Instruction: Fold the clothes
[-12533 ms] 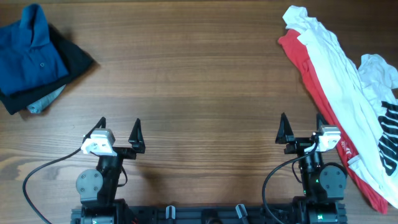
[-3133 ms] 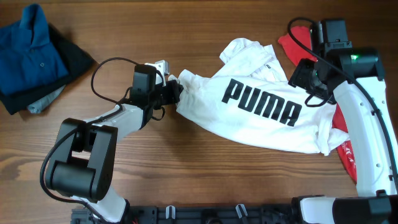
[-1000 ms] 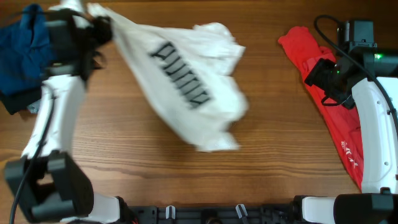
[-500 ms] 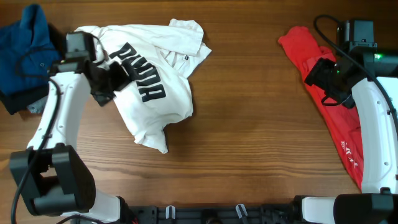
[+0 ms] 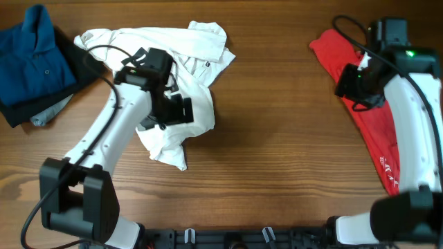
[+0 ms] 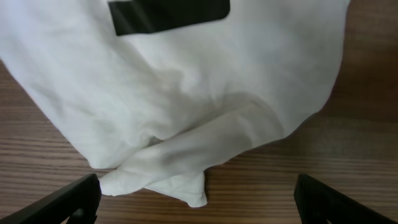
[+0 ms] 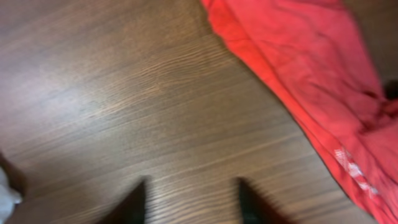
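Observation:
The white T-shirt with black print lies crumpled on the wood, left of the middle. In the left wrist view the white T-shirt fills the top, its lower tip just above the jaws. My left gripper hovers over that lower part, wide open and holding nothing. A red shirt lies stretched along the right side. My right gripper is at the red shirt's left edge over bare wood, its blurred fingers apart with nothing between them.
A blue polo lies at the far left on a dark piece, with a grey bit sticking out below. Bare wooden table runs between the white shirt and the red one.
The left gripper has let go of the white T-shirt, which has dropped into a heap, and moved right over its lower part. The right gripper's jaws have narrowed and the arm has shifted slightly.

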Controlling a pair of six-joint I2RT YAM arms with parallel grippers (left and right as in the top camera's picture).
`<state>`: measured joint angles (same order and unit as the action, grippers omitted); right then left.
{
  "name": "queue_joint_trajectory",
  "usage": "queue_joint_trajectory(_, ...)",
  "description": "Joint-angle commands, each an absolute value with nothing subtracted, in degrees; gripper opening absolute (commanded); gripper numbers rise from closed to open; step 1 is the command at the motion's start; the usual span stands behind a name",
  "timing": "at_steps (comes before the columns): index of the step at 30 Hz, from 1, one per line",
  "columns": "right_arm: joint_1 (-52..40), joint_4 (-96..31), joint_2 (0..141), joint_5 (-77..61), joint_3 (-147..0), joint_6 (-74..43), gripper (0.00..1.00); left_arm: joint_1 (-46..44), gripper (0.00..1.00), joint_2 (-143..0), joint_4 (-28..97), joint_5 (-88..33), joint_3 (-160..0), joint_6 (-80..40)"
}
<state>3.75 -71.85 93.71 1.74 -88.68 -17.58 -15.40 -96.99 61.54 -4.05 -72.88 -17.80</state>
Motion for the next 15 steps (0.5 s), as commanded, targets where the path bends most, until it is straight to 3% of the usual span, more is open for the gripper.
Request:
queue_joint_trajectory(1, 3.99, -68.99, 100.01, -0.97, -87.5, -14.26, 0.04, -18.48, 1.0, -97.21, 61.76, -1.43, -70.06, -16.69)
queue_joint_trajectory(15, 7.29, -51.35, 118.67, -2.44, -87.5, -8.97, 0.04, -22.28, 1.0, -97.21, 58.96, -1.41, -66.67, -16.71)
